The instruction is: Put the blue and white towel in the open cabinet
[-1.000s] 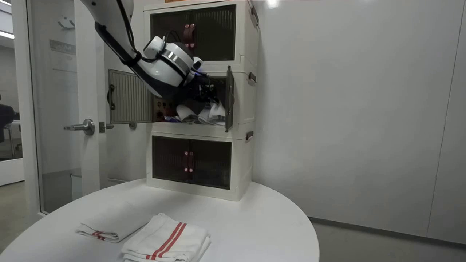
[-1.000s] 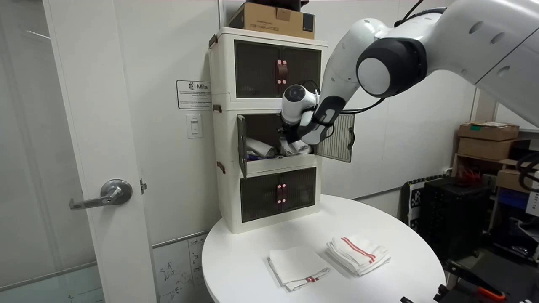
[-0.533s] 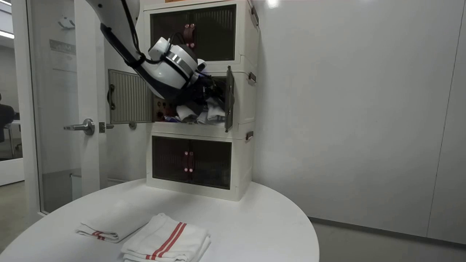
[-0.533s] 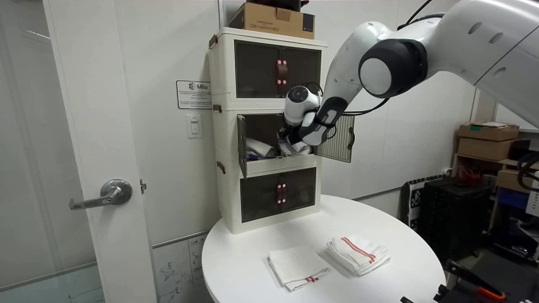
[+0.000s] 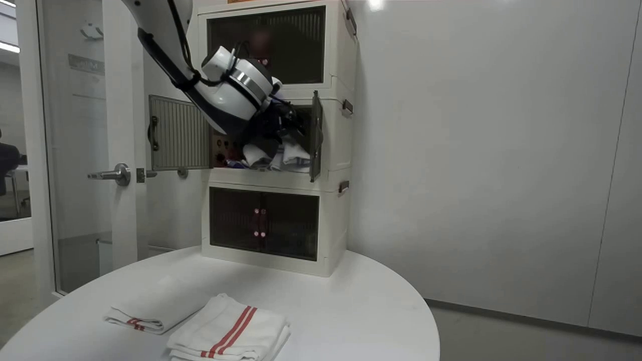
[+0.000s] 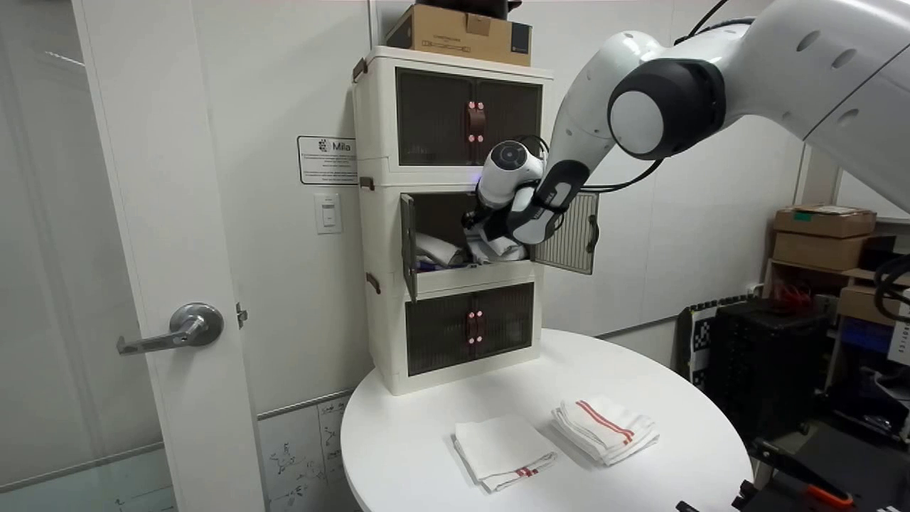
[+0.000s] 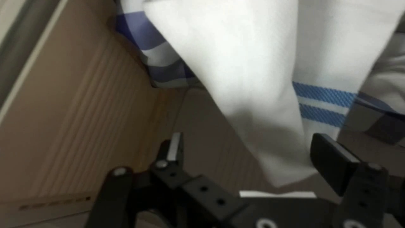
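Note:
The blue and white towel [image 7: 250, 57] fills the upper middle of the wrist view, white with two blue stripes. Its folded corner points into the gap between my fingers. My gripper [image 7: 248, 145] stands wide open, and the corner's edge meets the right-hand finger [image 7: 332, 161] or passes just behind it; I cannot tell which. In both exterior views the towel [image 5: 295, 154] lies in the open cabinet [image 5: 266, 176], the middle compartment of the white stack. My gripper [image 6: 475, 219] reaches into that compartment [image 6: 473, 279], partly hidden by the wrist and the dark interior.
Hinged doors [image 5: 316, 135] [image 6: 583, 235] flank the compartment. Inside, a rolled white cloth [image 6: 439, 249] and a blue-and-white checked item [image 7: 152, 47] sit close by. Two white towels with red stripes [image 6: 604, 430] [image 6: 505, 451] rest on the round table [image 6: 426, 427].
The gripper has opened, and the towel's raised part has sunk lower inside the compartment. My wrist has shifted slightly to the right in both exterior views.

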### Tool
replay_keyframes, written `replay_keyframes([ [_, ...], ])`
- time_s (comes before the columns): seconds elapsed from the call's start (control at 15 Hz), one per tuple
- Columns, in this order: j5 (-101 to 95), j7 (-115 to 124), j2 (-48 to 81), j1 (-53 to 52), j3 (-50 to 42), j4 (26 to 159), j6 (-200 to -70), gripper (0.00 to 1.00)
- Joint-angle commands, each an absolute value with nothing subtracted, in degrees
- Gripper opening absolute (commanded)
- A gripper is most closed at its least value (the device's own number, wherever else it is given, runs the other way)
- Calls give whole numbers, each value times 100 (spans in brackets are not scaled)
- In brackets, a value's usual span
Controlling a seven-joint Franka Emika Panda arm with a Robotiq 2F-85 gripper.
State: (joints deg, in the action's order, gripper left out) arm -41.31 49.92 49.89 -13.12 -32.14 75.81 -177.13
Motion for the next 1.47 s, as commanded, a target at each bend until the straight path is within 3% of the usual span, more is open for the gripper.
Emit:
replay_keyframes([
  [0.0,-4223,4158,4142,-850,-2121,8489,-18259,100],
  [0.47,-3171,1956,2890,897,920,10526,-18154,100],
  [0.8,-2095,909,2356,2690,3052,11448,-16611,100],
  [1.27,-502,1619,849,3439,3805,12518,-14559,100],
  [1.33,262,1438,418,2408,2794,12699,-14403,100],
  [1.4,518,1606,173,2111,2548,12864,-14186,100],
])
